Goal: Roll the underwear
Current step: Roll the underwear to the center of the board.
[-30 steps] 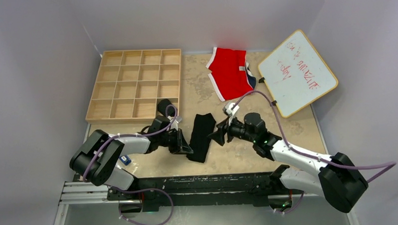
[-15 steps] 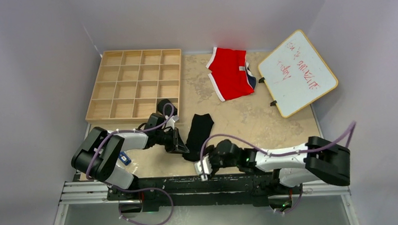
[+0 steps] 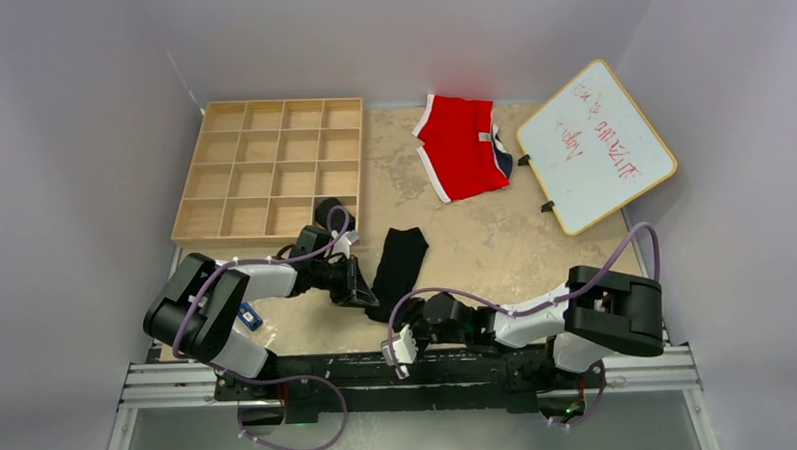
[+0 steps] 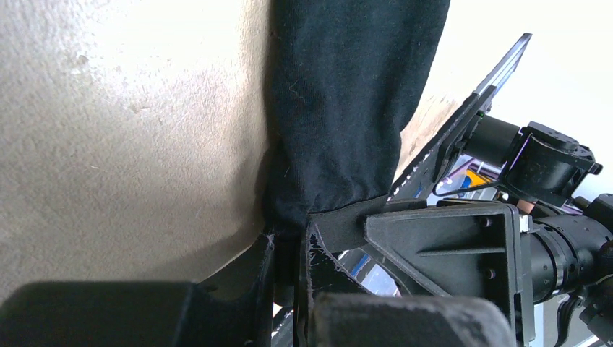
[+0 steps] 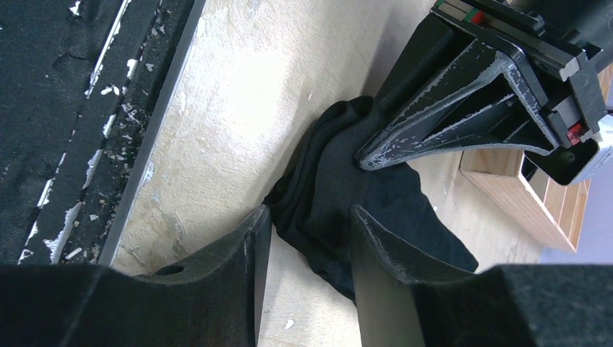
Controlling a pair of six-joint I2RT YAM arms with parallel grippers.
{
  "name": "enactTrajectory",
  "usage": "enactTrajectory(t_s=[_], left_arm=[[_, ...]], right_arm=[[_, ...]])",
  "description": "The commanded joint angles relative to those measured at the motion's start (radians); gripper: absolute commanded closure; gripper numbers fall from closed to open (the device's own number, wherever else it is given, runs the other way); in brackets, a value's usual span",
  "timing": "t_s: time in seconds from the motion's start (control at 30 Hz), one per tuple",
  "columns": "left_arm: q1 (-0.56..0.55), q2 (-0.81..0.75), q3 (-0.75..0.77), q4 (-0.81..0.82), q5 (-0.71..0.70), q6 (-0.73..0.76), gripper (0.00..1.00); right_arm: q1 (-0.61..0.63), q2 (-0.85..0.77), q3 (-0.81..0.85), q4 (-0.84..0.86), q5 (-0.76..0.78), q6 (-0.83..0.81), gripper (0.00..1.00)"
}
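One black underwear (image 3: pixel 398 265) lies as a long folded strip on the tan table, running from the middle toward the near edge. My left gripper (image 3: pixel 362 289) is shut on the left edge of its near end. The left wrist view shows the fabric (image 4: pixel 347 108) pinched between those jaws (image 4: pixel 289 242). My right gripper (image 3: pixel 403 322) reaches in low from the near edge. Its jaws (image 5: pixel 307 217) stand open astride the bunched near end of the underwear (image 5: pixel 325 195), just below the left gripper's tips (image 5: pixel 365 155).
A wooden grid tray (image 3: pixel 268 170) stands at the back left. Red briefs (image 3: pixel 462 148) lie at the back middle. A whiteboard (image 3: pixel 594 143) leans at the back right. The black base rail (image 3: pixel 310 373) runs along the near edge, right behind the right gripper.
My right arm swung from the underwear's right side down to the near edge, and its jaws have narrowed around the fabric's near end. The left gripper stayed shut, shifting slightly with the fabric.
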State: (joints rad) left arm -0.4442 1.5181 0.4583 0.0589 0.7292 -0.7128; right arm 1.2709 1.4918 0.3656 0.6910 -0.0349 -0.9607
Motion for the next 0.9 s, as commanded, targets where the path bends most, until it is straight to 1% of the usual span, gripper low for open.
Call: enactTrajectory(t_s=[0.0,0.07,0.1,0.17,0.2,0.3,0.37,0.4,0.53,0.6,0.67,0.73,0.8,0.83,0.87], left_arm=[[0.007,0.012,0.022,-0.032,-0.021,0.039,1.0],[0.007,0.012,0.024,-0.038,-0.034,0.04,1.0],[0.008,0.01,0.023,-0.039,-0.036,0.039,1.0],[0.009,0.002,0.021,-0.043,-0.045,0.037,1.0],[0.009,-0.001,0.019,-0.046,-0.049,0.038,1.0],[0.01,-0.007,0.017,-0.048,-0.053,0.034,1.0],[0.01,-0.007,0.015,-0.048,-0.053,0.031,1.0],[0.01,-0.008,0.014,-0.048,-0.053,0.028,1.0],[0.011,-0.018,0.012,-0.032,-0.031,0.018,1.0],[0.01,-0.036,0.008,-0.029,-0.03,0.003,0.98],[0.012,-0.067,0.008,-0.049,-0.06,-0.011,0.83],[0.016,-0.104,0.007,-0.093,-0.095,-0.019,0.71],[0.019,-0.149,0.006,-0.129,-0.138,-0.027,0.63],[0.019,-0.171,0.006,-0.143,-0.162,-0.031,0.6],[0.019,-0.192,0.005,-0.158,-0.184,-0.032,0.59]], right_arm=[[0.0,0.011,-0.017,0.023,0.011,-0.011,0.54],[0.001,0.009,-0.012,0.017,-0.007,-0.01,0.55],[0.001,0.012,-0.009,0.016,-0.009,-0.011,0.58],[0.001,0.022,-0.005,0.017,-0.008,-0.011,0.68],[0.001,0.027,-0.004,0.02,-0.006,-0.007,0.71],[0.001,0.042,-0.004,0.045,0.006,0.012,0.85],[0.001,0.05,-0.002,0.053,0.011,0.028,0.96],[0.001,0.055,0.001,0.054,0.019,0.045,1.0],[-0.003,0.053,-0.001,0.094,0.02,0.105,1.0],[-0.017,0.036,0.006,0.096,-0.015,0.156,1.0],[-0.048,0.007,0.018,0.067,-0.1,0.225,1.0],[-0.086,-0.027,0.02,0.059,-0.2,0.302,1.0],[-0.135,-0.048,0.023,0.052,-0.302,0.381,1.0],[-0.161,-0.053,0.026,0.052,-0.354,0.42,1.0],[-0.183,-0.056,0.028,0.053,-0.395,0.461,1.0]])
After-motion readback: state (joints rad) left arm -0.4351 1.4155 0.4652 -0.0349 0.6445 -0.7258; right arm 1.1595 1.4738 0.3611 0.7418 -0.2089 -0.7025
